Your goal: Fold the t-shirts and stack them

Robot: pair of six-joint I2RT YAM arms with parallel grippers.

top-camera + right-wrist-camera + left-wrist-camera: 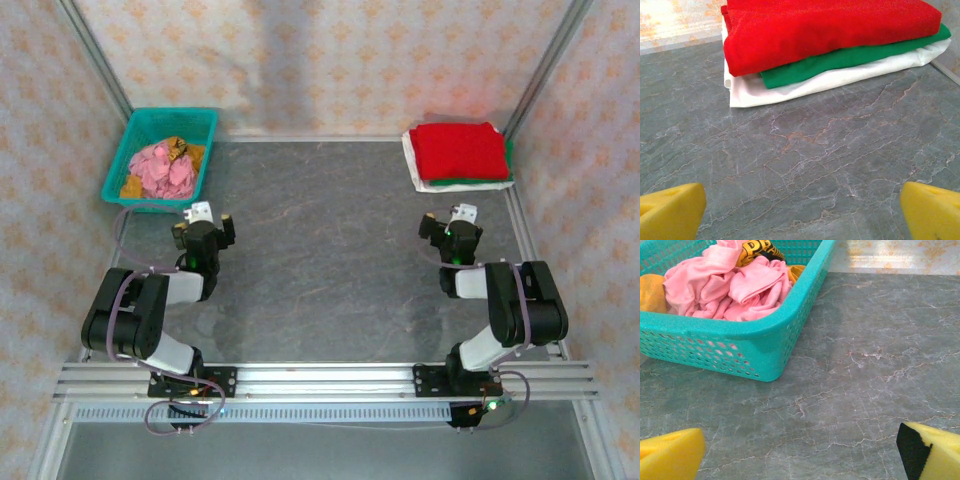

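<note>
Three folded t-shirts lie stacked at the table's back right corner: the red one [458,150] on top, the green one [840,60] under it, the white one [805,85] at the bottom. In the right wrist view the stack lies just ahead of my right gripper [802,212], which is open with bare table between its yellow fingertips [670,212]. My right gripper [452,228] hovers above the table, in front of the stack. My left gripper [203,228] sits at the left side, open over bare table [800,452], with nothing between its yellow pads [670,455].
A teal plastic basket [120,165] stands at the back left, holding crumpled pink [740,285] and yellow-orange cloth. Its near wall [730,347] is just ahead of the left gripper. Metal frame posts and patterned walls surround the grey marble table [320,250].
</note>
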